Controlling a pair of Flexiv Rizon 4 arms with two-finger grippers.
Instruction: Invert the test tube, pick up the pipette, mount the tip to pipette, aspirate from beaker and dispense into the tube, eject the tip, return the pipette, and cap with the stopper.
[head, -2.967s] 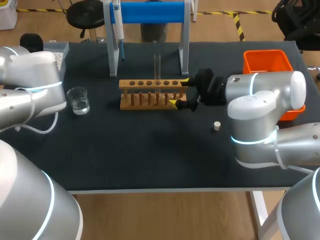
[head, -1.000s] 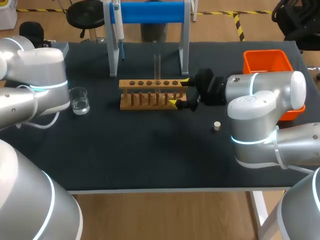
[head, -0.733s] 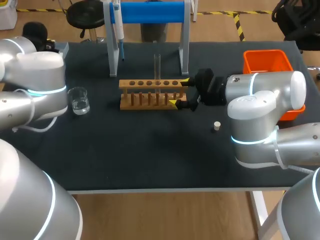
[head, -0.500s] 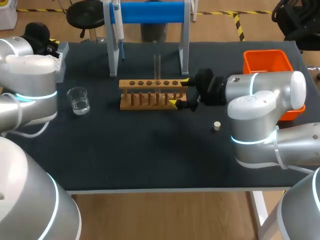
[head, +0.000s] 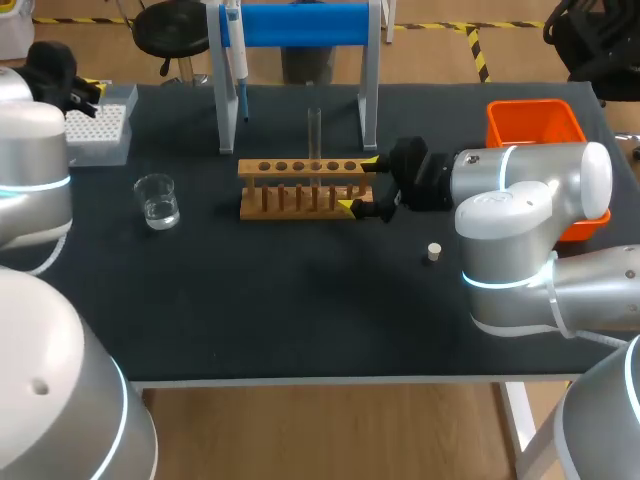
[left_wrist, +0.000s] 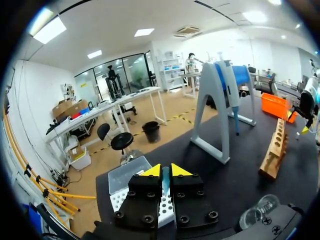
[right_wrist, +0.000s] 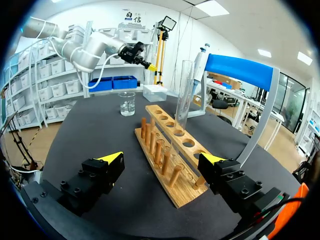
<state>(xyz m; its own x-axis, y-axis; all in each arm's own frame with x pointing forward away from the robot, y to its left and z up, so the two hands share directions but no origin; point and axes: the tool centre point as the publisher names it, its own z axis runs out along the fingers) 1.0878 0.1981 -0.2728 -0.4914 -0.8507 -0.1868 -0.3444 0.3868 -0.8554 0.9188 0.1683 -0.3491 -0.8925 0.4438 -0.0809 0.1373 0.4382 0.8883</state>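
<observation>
Left arm (head: 35, 150) drawn back, left jaws closed, right jaws open, clear tube (head: 314, 132) upright in rack (head: 300, 168)

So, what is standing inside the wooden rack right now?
One clear test tube stands upright in a hole of the wooden rack. The other holes look empty. The tube looks empty, and its lower part is visible between the rack's top board and base.

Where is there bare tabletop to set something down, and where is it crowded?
Widest bare patch: the black table's near half, in front of the wooden test tube rack, broken by a small white stopper. A smaller gap separates the glass beaker from the rack. Crowded: the rack's right end, flanked by the right gripper, and the blue-and-white stand behind.
</observation>
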